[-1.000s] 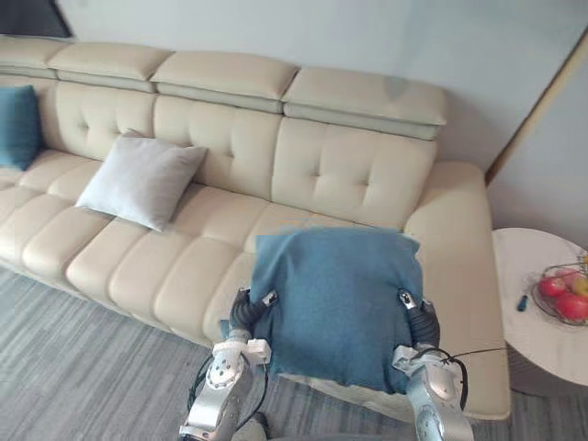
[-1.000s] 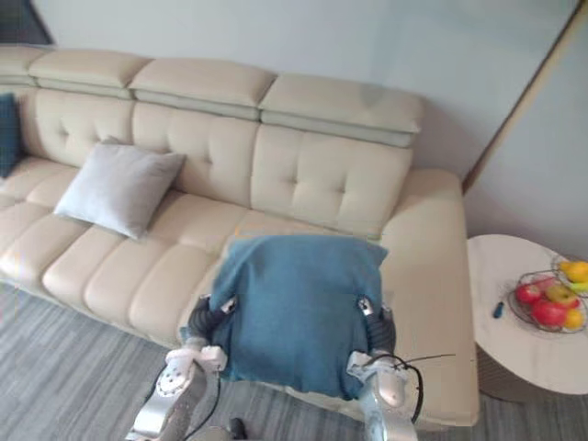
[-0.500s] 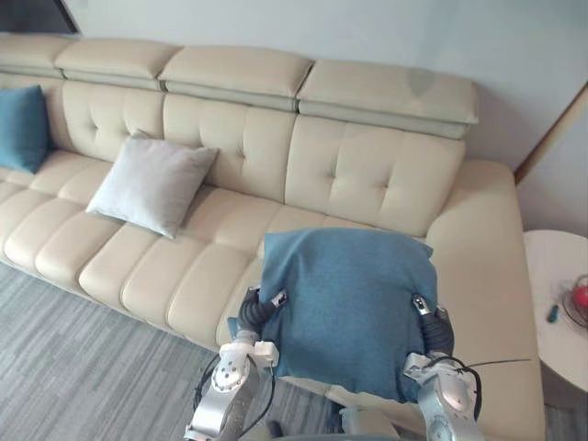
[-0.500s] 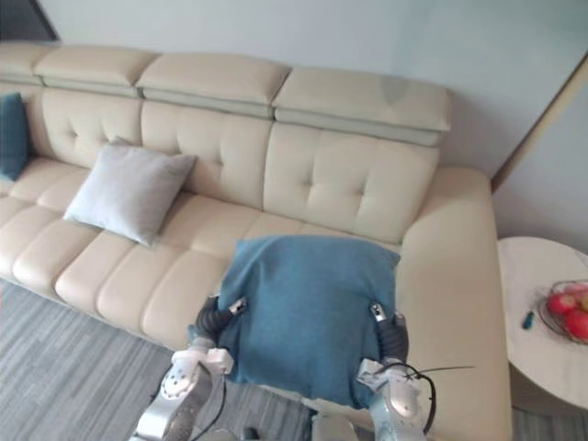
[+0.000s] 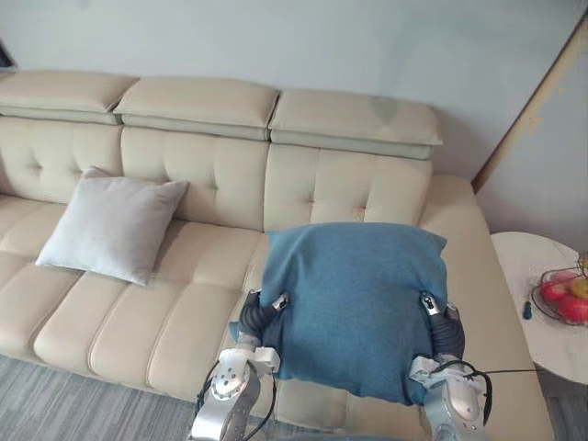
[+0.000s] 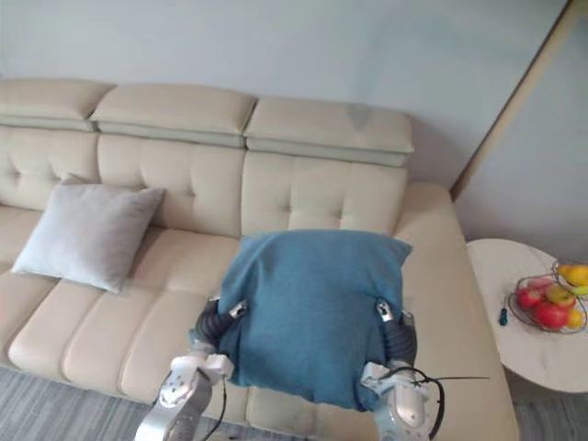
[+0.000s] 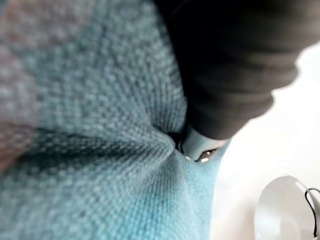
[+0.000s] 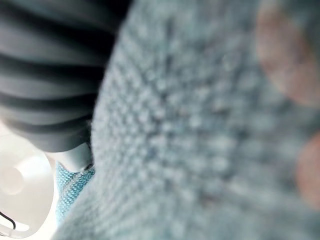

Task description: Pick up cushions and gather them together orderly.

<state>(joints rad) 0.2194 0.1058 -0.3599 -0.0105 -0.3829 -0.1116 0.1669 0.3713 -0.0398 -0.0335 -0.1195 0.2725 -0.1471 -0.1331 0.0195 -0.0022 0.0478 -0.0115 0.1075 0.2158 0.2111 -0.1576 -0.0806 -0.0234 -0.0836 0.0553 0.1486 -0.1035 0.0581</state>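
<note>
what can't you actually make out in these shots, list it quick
- Far side of the grip of the left hand and right hand: tucked behind the blue cushion in both eye views; its cloth covers them in the wrist views too.
- Sofa seat under that cushion: covered by it.
- Fruit bowl on the side table: cut by the right edge in both eye views.
- Small dark item beside the bowl: too small to identify.

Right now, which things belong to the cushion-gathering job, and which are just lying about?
Job: blue cushion, carried between left hand and right hand; grey cushion on the sofa.
Lying about: round side table; fruit basket on it; small blue object beside the basket.
</note>
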